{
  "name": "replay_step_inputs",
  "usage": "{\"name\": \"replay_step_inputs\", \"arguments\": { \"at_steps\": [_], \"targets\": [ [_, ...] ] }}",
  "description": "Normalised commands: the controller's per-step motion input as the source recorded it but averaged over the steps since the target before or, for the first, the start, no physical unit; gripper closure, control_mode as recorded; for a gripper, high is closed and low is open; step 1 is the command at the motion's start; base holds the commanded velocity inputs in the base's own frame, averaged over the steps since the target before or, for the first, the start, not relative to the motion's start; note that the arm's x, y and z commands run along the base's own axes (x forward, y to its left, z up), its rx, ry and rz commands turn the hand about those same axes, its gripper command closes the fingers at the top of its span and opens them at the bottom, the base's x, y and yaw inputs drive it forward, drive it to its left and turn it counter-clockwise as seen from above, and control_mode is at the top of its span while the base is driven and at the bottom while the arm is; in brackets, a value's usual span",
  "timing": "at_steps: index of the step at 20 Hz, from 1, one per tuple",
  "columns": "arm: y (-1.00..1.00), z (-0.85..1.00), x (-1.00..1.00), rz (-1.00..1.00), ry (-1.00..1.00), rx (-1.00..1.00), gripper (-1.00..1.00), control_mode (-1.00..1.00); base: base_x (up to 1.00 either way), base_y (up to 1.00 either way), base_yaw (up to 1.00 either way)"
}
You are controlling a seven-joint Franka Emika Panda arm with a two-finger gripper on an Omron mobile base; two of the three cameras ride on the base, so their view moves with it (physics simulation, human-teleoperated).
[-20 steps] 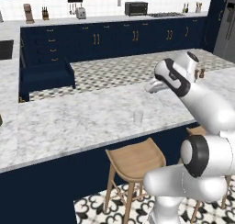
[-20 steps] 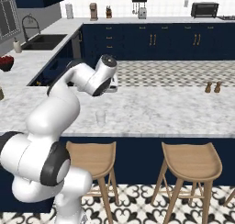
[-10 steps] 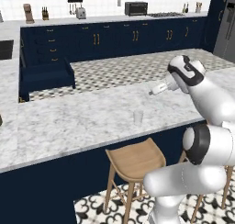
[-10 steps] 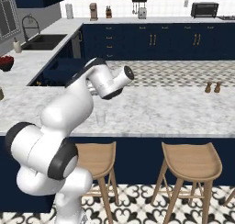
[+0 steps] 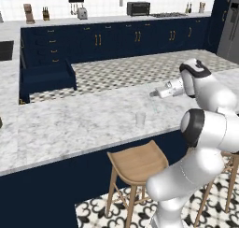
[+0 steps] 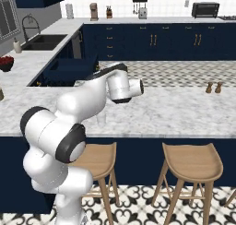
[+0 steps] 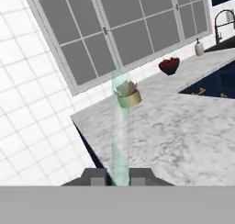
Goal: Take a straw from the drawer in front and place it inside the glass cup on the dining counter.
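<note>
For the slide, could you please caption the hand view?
Gripper shut on a pale green straw, pointing over the marble dining counter toward a small plant pot.

A pale translucent green straw [image 7: 120, 126] is seen centre frame; the tabletop [image 5: 84, 119] is veined white-grey marble; the drawer [image 5: 46, 80], upper left, is navy; stools [image 6: 189, 162] are tan wood.

Straw [image 7: 120, 131] lower end hidden between end effector [image 7: 114, 177] fingertips; drawer [image 5: 46, 77] contents unreadable.
</note>
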Motion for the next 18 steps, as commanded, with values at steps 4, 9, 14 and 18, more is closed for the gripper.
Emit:
{"name": "replay_step_inputs", "arguments": {
  "at_steps": [4,9,14,18],
  "targets": [
    [0.07,0.0,0.01,0.14,-0.02,0.17,1.0,-1.0,0.0,0.0,0.0],
    [0.09,-0.06,0.1,0.1,0.0,0.11,1.0,-1.0,0.0,0.0,0.0],
    [0.16,-0.19,0.19,0.09,-0.01,0.05,1.0,-1.0,0.0,0.0,0.0],
    [0.15,-0.29,0.29,0.08,0.0,0.02,1.0,-1.0,0.0,0.0,0.0]
  ]
}}
